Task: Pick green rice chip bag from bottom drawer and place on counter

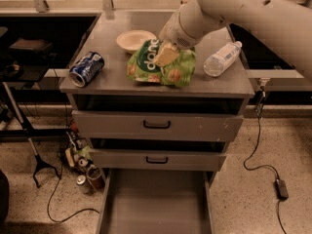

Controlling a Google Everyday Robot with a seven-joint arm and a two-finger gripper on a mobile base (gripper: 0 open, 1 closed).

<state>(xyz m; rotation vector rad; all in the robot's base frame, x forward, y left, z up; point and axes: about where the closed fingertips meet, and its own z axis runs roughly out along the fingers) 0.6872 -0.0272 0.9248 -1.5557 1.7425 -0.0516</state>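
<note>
The green rice chip bag (161, 67) lies on the counter (112, 79), near its front middle, with the white lettering facing up. My gripper (170, 47) is at the end of the white arm, pressed against the bag's top edge from the back right; the wrist and the bag hide most of it. The bottom drawer (156, 204) is pulled open below and shows a bare grey tray.
On the counter are a blue soda can (86, 68) on its side at the left, a white bowl (135, 39) behind the bag and a plastic water bottle (222, 58) at the right. Two upper drawers (157, 125) are slightly ajar. Cans and cables (83, 167) lie on the floor at the left.
</note>
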